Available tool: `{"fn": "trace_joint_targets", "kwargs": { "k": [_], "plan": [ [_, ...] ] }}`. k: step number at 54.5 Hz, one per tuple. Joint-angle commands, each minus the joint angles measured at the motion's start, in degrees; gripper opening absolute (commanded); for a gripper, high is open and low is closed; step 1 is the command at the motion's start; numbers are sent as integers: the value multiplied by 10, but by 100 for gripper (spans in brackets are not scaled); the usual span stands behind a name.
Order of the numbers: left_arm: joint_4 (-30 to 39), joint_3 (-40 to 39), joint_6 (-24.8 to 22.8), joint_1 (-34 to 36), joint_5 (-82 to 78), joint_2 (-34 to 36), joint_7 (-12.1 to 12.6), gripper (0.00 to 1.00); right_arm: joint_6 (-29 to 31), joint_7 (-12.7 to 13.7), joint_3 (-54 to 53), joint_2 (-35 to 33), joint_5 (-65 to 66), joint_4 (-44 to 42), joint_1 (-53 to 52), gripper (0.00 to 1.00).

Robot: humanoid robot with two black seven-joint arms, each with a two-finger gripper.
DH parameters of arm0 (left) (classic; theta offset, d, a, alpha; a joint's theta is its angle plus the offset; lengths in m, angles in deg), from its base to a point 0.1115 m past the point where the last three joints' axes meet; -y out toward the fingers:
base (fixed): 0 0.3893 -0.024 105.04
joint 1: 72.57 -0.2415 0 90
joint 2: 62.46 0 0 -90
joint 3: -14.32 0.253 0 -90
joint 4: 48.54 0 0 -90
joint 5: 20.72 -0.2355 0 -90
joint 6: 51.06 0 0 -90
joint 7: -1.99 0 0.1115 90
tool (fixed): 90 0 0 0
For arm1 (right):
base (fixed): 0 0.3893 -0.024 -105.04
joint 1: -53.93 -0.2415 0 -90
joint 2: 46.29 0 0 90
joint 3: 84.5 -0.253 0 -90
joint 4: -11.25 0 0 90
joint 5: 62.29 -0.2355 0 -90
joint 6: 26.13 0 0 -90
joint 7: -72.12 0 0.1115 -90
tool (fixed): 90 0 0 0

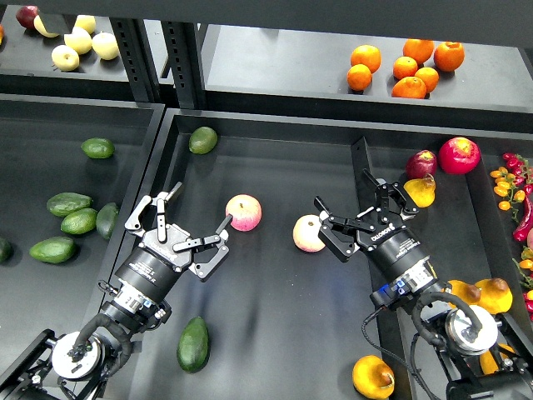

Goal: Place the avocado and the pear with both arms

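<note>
The dark green avocado lies near the front of the middle bin, just right of my left arm. At the bin's front right lies the orange-yellow pear, beside my right arm's forearm. My left gripper stands open and empty over the bin's left side, one fingertip close to a pink-and-yellow apple. My right gripper is open and empty too, with its left finger next to a second apple. Both grippers are well behind the avocado and the pear.
A smaller olive avocado sits at the bin's back left. Several avocados lie in the left bin. Pears and red apples fill the right bin behind a divider. Oranges and pale apples rest on the back shelf.
</note>
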Motion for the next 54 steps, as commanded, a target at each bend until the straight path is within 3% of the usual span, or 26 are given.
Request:
{"fn": "trace_joint_targets", "kwargs": {
  "k": [1,54],
  "plan": [
    [4,-2,0,0,0,0,3,99,2,0,-1,0,0,2,0,100],
    [-4,-22,0,1,4,0,10,100,3,0,-1,0,0,3,0,100]
  ]
}}
